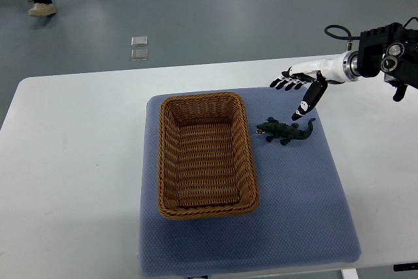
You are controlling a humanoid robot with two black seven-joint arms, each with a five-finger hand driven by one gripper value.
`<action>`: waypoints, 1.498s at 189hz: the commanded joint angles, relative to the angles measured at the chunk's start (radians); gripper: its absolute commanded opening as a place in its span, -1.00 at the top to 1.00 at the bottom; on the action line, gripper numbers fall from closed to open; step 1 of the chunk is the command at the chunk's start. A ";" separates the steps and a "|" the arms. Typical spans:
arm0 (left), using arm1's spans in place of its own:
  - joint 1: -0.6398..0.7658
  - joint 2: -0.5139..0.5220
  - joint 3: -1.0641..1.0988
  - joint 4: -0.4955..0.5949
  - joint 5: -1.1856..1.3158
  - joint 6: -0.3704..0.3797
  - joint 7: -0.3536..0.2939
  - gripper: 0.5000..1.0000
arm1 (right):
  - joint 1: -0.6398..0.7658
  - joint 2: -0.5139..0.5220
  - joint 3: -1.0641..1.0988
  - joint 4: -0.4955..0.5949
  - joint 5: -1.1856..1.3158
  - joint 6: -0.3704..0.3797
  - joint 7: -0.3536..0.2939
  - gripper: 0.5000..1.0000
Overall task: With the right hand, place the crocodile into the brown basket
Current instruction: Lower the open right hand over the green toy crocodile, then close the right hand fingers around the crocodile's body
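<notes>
- One crocodile (285, 131) lay just beneath the fingers (284, 83) in the picture, on the side nearer the robot, flat on a blue mat (307, 213).
- Its long axis ran roughly left to right across the picture, slightly tilted. The head pointed left, away from the fingers and toward the basket, and the tail curled up to the right.
- One brown basket (204, 99) stood to the left of the fingers and nearer the robot, just beside the crocodile's head but apart from it. It was rectangular, with its long side running away from the robot, and its woven floor showed bare from wall to wall.
- The crocodile was a small dark green toy with short legs splayed out and a ridged back.
- The right hand (302, 83) hovered with its black fingers spread and nothing in their hold. One digit angled down toward the crocodile's back near the tail; whether its tip touched could not be told.
- Mat and basket rested on a white desk (72, 161).
</notes>
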 commanded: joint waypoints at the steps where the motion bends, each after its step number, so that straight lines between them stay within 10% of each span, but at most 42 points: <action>1: 0.000 0.000 0.000 -0.001 0.000 0.000 0.000 -1.00 | -0.009 0.007 0.000 0.000 0.003 -0.028 -0.019 -0.69; 283: 0.000 0.000 0.006 0.001 0.000 0.001 0.000 -1.00 | -0.224 0.097 0.013 0.013 0.124 -0.362 0.018 -0.65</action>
